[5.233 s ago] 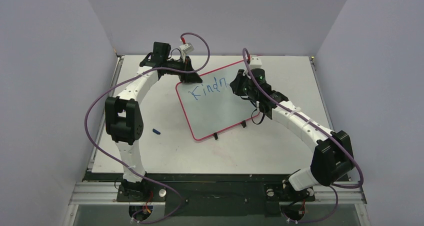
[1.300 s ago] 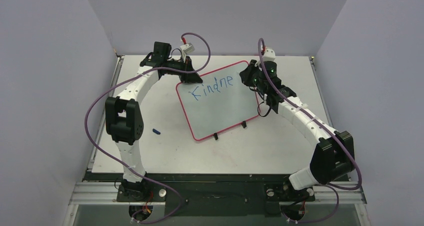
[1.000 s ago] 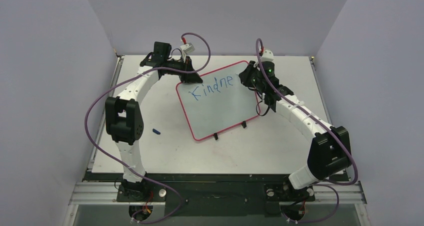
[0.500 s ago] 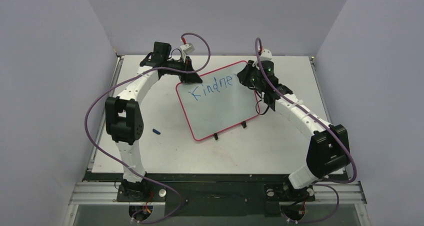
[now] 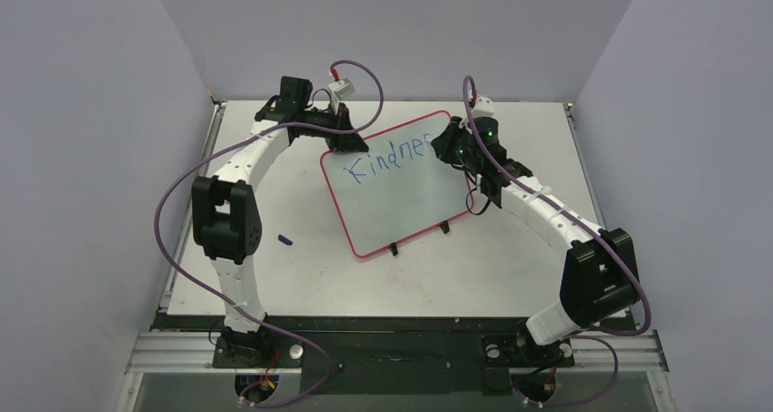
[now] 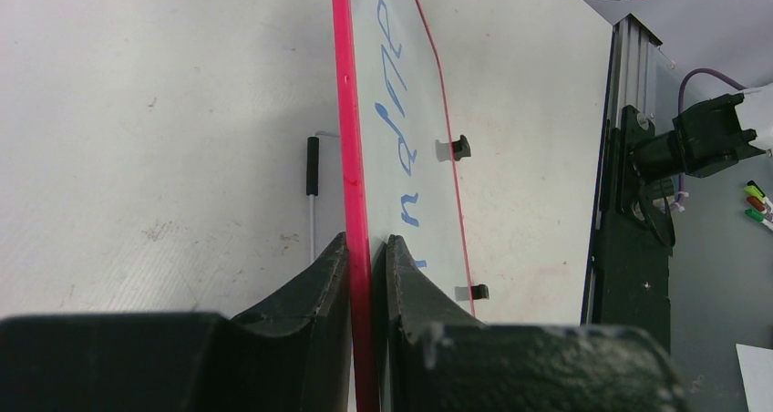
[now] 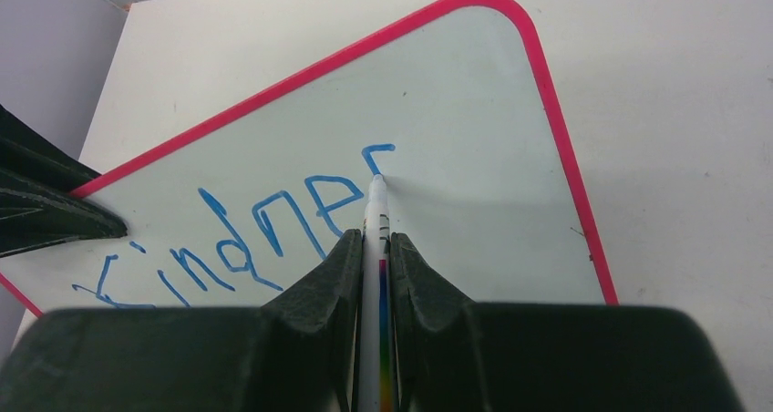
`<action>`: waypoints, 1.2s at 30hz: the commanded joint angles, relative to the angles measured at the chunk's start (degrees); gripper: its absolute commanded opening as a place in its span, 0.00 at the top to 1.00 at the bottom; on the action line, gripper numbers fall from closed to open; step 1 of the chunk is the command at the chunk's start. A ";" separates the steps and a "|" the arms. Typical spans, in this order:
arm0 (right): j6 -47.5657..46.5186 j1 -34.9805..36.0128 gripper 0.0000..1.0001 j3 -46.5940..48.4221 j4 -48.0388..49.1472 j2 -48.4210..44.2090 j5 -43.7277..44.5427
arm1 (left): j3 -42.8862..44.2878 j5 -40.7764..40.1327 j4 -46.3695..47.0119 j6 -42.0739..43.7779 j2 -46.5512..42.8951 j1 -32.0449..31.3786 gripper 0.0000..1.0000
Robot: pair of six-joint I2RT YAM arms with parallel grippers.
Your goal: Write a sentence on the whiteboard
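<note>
Jaws clamped: left gripper (image 6: 367, 248) on whiteboard (image 6: 433, 221) rim, right gripper (image 7: 374, 241) on marker (image 7: 375, 207); I want light, even tip pressure.

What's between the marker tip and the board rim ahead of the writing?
Only bare whiteboard: in the right wrist view nothing is written between the marker tip and the red rim.

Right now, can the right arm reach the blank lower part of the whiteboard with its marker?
Probably yes. The right tool holds the marker tip on the whiteboard, and nothing lies on the bare area below the writing.
</note>
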 commanded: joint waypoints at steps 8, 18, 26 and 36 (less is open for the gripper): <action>-0.34 -1.67 1.00 -3.18 -0.35 -3.12 1.79 | 1.11 2.38 -0.94 5.47 -1.31 -1.69 1.00; 0.21 -0.76 1.00 -5.30 -0.21 -4.14 0.23 | 1.07 2.37 -0.97 5.47 -1.27 -1.76 1.00; -0.25 0.80 1.00 -4.61 -0.51 -4.80 -0.57 | 1.12 2.34 -0.98 5.46 -1.34 -1.73 1.00; -0.71 0.73 1.00 -1.27 -2.59 -6.41 -2.09 | 1.10 2.27 -1.15 5.60 -1.47 -1.75 1.00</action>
